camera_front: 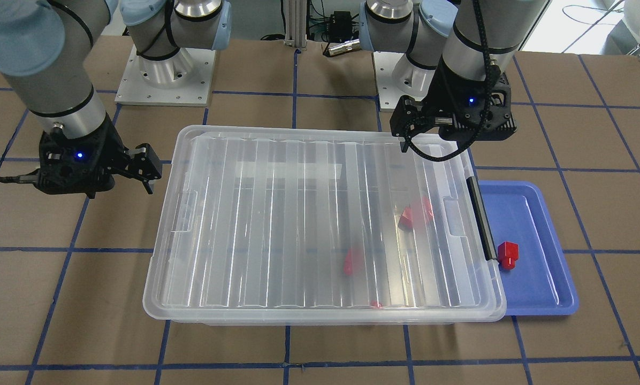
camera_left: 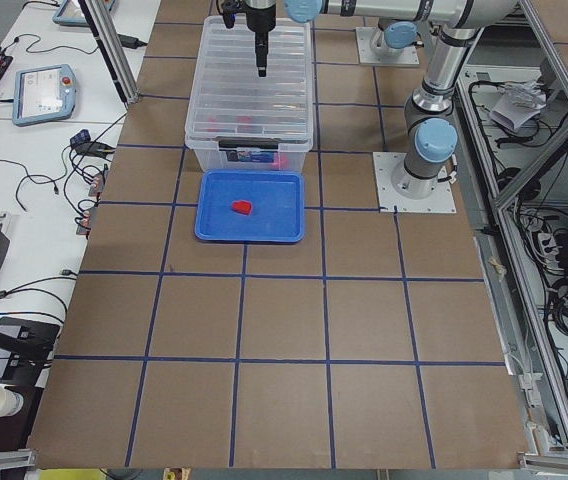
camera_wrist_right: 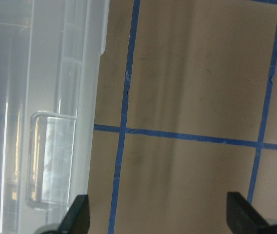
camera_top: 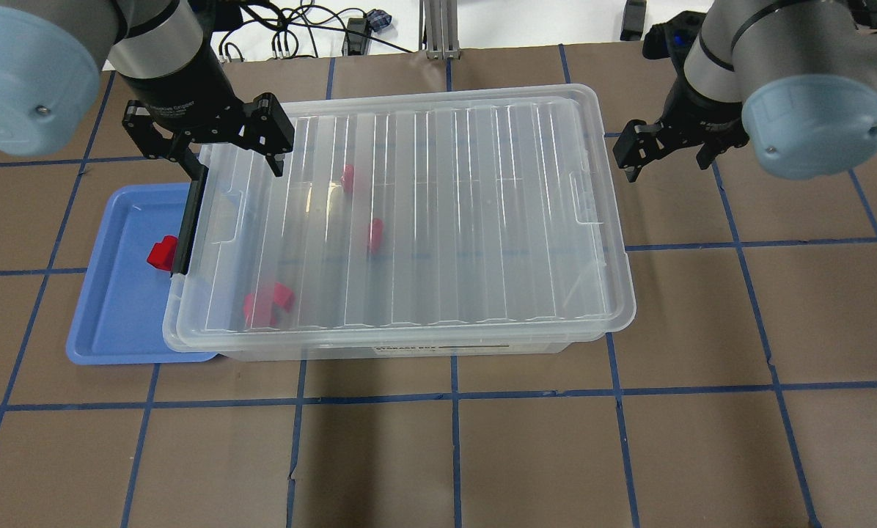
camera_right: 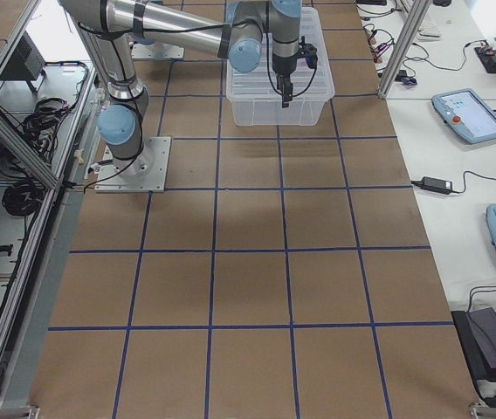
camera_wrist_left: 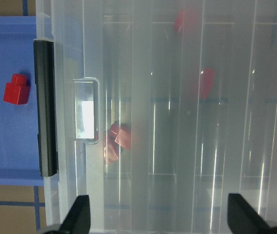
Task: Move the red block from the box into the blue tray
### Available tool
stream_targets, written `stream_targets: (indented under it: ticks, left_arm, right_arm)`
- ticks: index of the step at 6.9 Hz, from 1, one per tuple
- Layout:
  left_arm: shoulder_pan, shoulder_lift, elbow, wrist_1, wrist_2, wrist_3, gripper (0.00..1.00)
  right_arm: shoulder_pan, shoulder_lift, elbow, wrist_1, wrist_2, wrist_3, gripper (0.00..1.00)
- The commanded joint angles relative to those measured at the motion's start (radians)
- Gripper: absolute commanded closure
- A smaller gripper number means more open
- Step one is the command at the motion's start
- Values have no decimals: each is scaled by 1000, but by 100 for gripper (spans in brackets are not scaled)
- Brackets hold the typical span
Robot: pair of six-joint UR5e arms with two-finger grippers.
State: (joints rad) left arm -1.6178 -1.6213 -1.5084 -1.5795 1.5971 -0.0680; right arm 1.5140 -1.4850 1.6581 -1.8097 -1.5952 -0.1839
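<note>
Closed box (camera_front: 162, 299); one red block (camera_front: 508, 254) lying in blue tray (camera_front: 539, 289), right of front view; further blocks (camera_front: 415, 213) sealed inside.
Likely hazards: collision with shut lid (camera_front: 298, 214) if sent down for a block; box dragged against tray if black latch (camera_front: 481, 216) snags. Left arm (camera_front: 472, 59), upper right: pointing down over latch-end far corner, left jaws wide, empty. Right arm (camera_front: 47, 85), left side: over counter (camera_front: 320, 353) beside box, right jaws wide, empty.
</note>
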Motion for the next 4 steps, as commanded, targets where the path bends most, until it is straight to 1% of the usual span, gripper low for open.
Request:
stream_targets:
  ticks: [1, 2, 4]
  left_arm:
    - [27, 11, 7, 3, 0, 4, 0]
    - [57, 23, 2, 0, -5, 4, 0]
    - [65, 35, -7, -2, -11, 4, 0]
  right_arm:
    - [46, -24, -171, 230, -2, 99, 0]
    - [84, -18, -205, 281, -11, 198, 0]
    - [87, -21, -199, 270, -6, 207, 0]
